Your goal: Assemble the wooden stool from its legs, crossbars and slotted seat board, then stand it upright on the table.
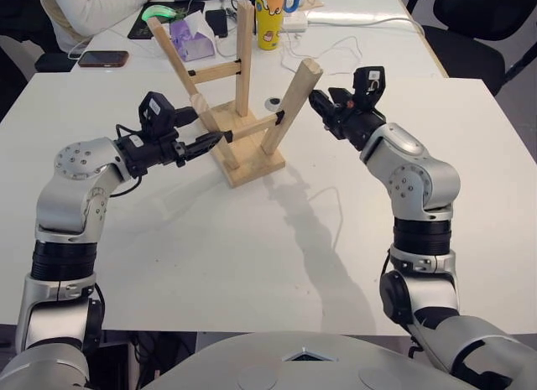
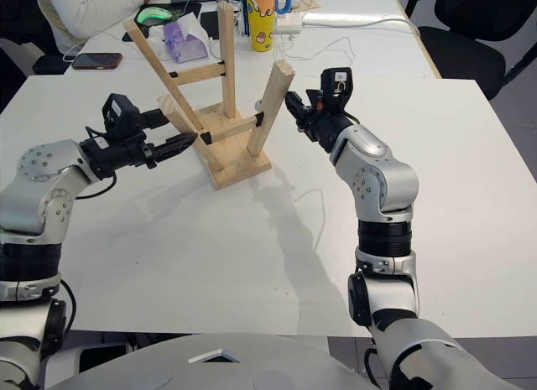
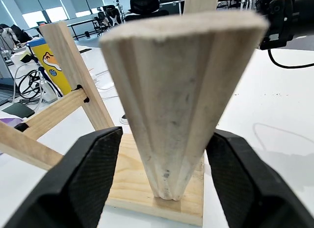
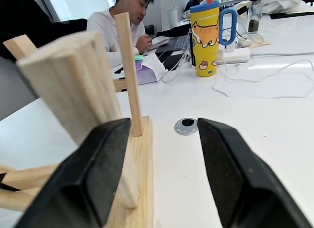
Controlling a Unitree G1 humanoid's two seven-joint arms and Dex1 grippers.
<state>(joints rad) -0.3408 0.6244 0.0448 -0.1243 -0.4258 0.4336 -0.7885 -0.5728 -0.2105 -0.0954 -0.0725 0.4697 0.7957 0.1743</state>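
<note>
1. The white table (image 1: 252, 256) carries everything, and the work sits toward its far middle.
2. The wooden stool (image 1: 244, 71) stands upside down there, between the two arms. It is pale, unpainted wood, and its parts are joined together.
3. Its square seat board (image 1: 252, 165) lies flat on the tabletop, turned corner-on to the robot.
4. Four legs rise from the board and splay outward. The far leg (image 1: 244, 38) looks close to upright. The far-left leg (image 1: 172, 59) and the right leg (image 1: 289, 105) lean well out, and the near-left leg (image 1: 214, 130) looks shortest from the head.
5. Two crossbars show, each meeting its legs at small black fittings. The upper crossbar (image 1: 216, 71) ties the far-left leg to the far leg. The lower crossbar (image 1: 254, 127) runs between the near-left leg and the right leg.
6. The left gripper (image 3: 167, 139) is about half open with a finger on each side of the near-left leg. I cannot tell whether the pads press the wood.
7. The right gripper (image 4: 164, 127) is also about half open and holds nothing. It sits just beside the right leg, whose top is near one finger.
</note>
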